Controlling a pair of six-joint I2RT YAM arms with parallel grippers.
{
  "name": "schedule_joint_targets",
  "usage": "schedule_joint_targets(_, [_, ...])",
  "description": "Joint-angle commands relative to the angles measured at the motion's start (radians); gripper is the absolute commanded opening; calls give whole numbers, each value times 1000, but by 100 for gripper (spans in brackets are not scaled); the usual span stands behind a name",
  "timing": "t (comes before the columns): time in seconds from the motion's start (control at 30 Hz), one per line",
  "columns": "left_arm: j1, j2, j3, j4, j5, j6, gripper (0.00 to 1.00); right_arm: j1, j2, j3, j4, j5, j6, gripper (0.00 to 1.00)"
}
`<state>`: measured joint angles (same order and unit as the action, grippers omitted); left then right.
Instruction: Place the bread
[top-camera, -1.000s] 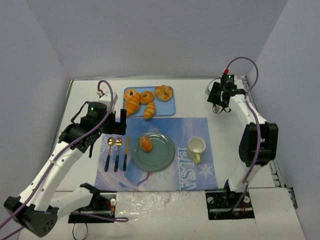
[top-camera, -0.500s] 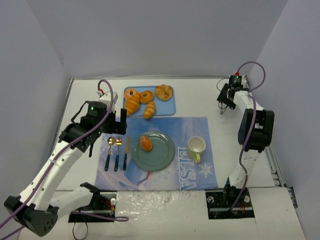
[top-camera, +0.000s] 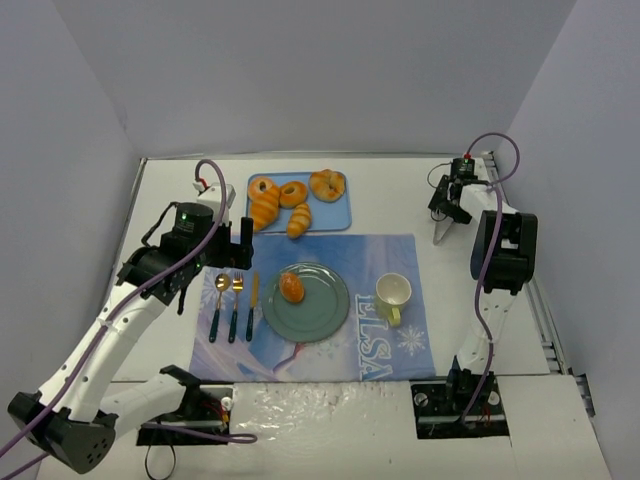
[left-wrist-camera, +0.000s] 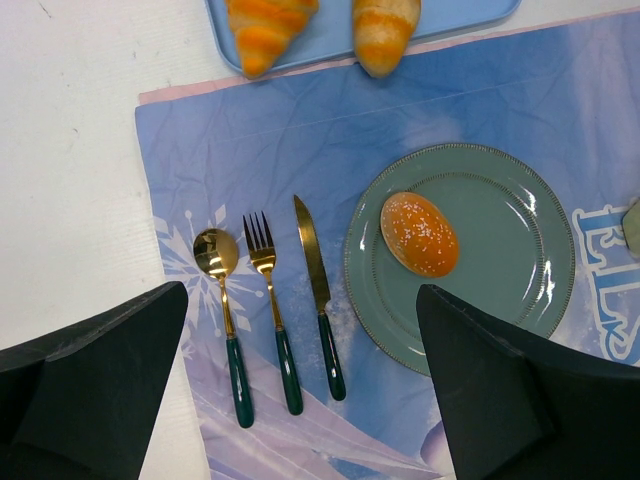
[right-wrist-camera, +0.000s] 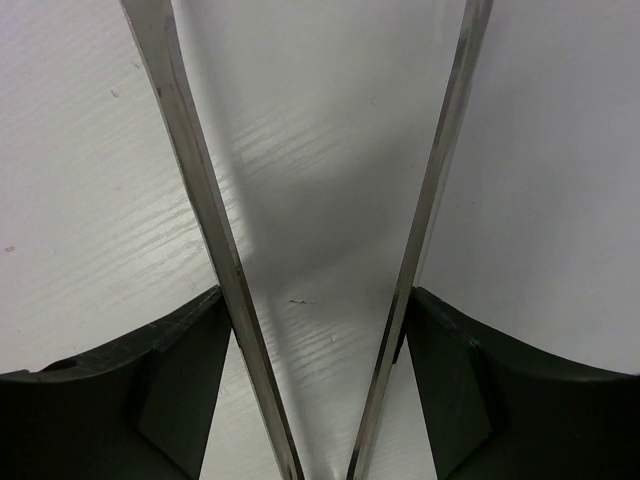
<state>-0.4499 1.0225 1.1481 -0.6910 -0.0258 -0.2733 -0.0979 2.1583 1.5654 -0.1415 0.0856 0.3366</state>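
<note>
The bread (top-camera: 291, 288) is a small golden-orange bun dotted with sesame seeds. It lies on the left half of the grey-green plate (top-camera: 322, 312). It also shows in the left wrist view (left-wrist-camera: 419, 234) on that plate (left-wrist-camera: 520, 260). My left gripper (top-camera: 243, 245) hangs open and empty above the cutlery, left of the plate; in the left wrist view (left-wrist-camera: 302, 292) its jaws stand wide apart. My right gripper (top-camera: 452, 203) is at the far right of the table, well away from the bread. It is shut on metal tongs (top-camera: 441, 231), whose two arms (right-wrist-camera: 205, 200) spread between its fingers (right-wrist-camera: 315, 300).
A blue tray (top-camera: 335, 213) at the back holds several pastries (top-camera: 266, 212). A spoon, fork and knife (top-camera: 233, 305) lie on the blue placemat (top-camera: 330, 255) left of the plate. A pale mug (top-camera: 393, 294) stands right of the plate. Walls enclose the table.
My right arm has folded back toward the right edge, and the tongs now point down at the table. The left arm and the bread have not moved.
</note>
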Motion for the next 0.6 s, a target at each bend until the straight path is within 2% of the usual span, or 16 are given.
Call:
schedule_joint_targets(0.0, [10,-7,15,48,0,-7,97,-4,-1,35,9,59,-6,69])
schedule_joint_targets(0.37, [11,-7,15,48,-3,-7,97,7,-79,15,1,75,-14,85])
schedule_joint_targets(0.57, [10,-6,15,48,-3,-7,97,21,-144,-13,-4,98,-16,88])
